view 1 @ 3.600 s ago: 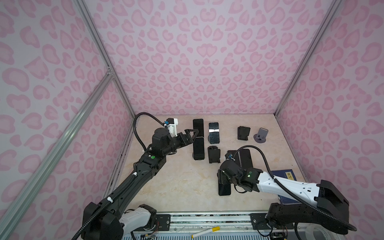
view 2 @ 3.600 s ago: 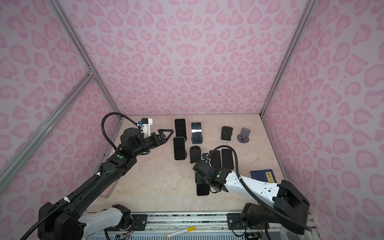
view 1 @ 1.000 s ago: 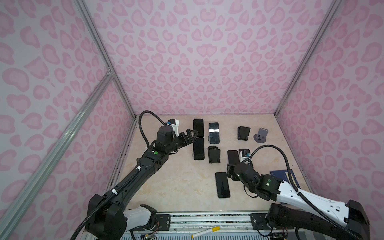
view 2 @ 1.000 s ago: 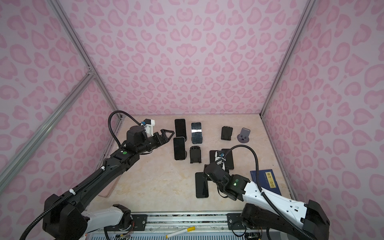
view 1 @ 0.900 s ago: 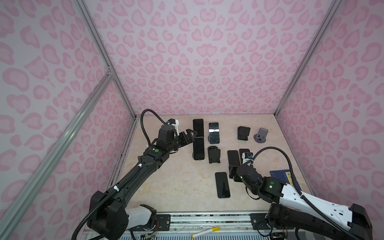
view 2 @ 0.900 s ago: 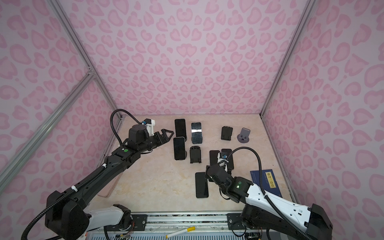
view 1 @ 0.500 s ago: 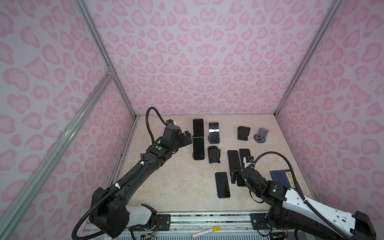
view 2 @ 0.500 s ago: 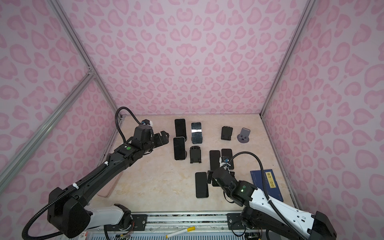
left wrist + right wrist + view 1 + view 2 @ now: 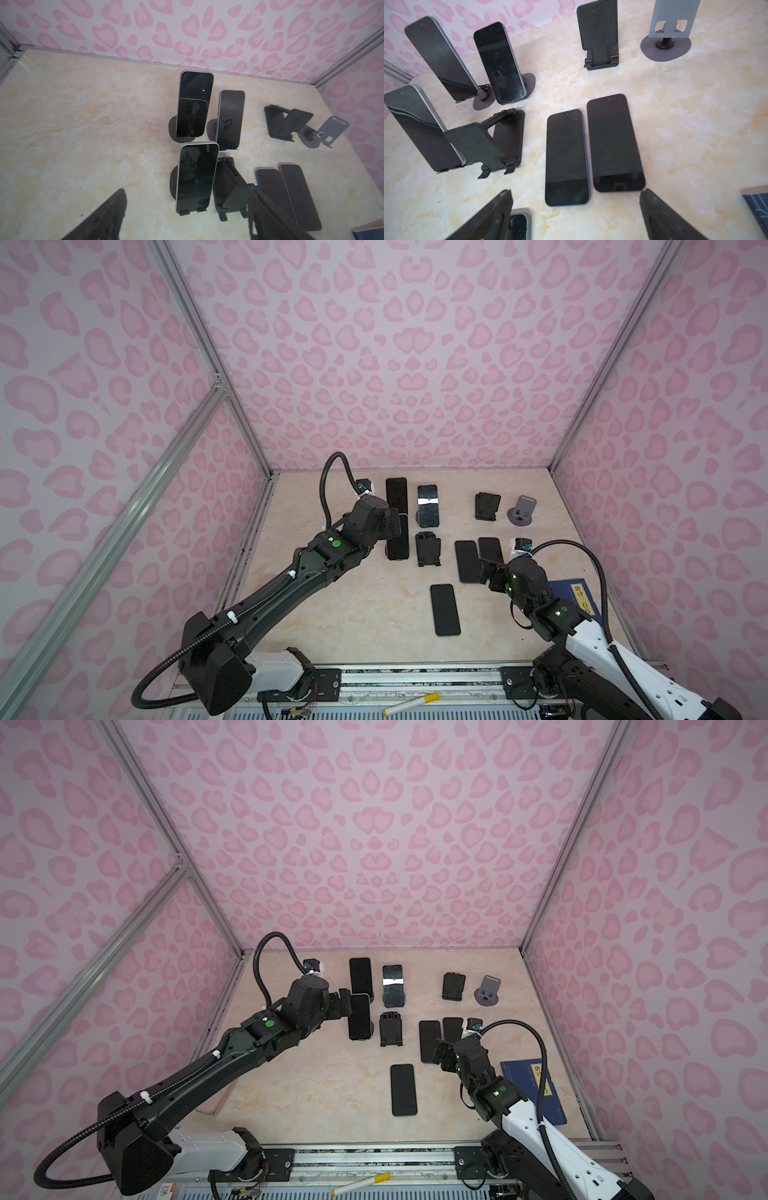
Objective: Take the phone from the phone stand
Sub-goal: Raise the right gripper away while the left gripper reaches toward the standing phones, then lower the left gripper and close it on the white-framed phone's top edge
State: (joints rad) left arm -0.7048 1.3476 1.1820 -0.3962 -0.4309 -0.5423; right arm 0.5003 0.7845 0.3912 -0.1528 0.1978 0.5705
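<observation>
Silver-framed phone (image 9: 196,176) propped on its round-foot phone stand (image 9: 173,184), left of centre on the worktop (image 9: 83,124), left claw (image 9: 187,189) facing it!
Both claws gape wide and empty, right claw (image 9: 575,192) beside two flat phones (image 9: 566,158). Target leans back, long axis near upright, screen toward the left claw, bottom edge in the lip. Likely rigid, slick glass, fairly light: pinch the two long metal edges, lift up and out.

Both top views high, frontal, looking down, wrist views low, close, sharing propped phones (image 9: 196,176)
</observation>
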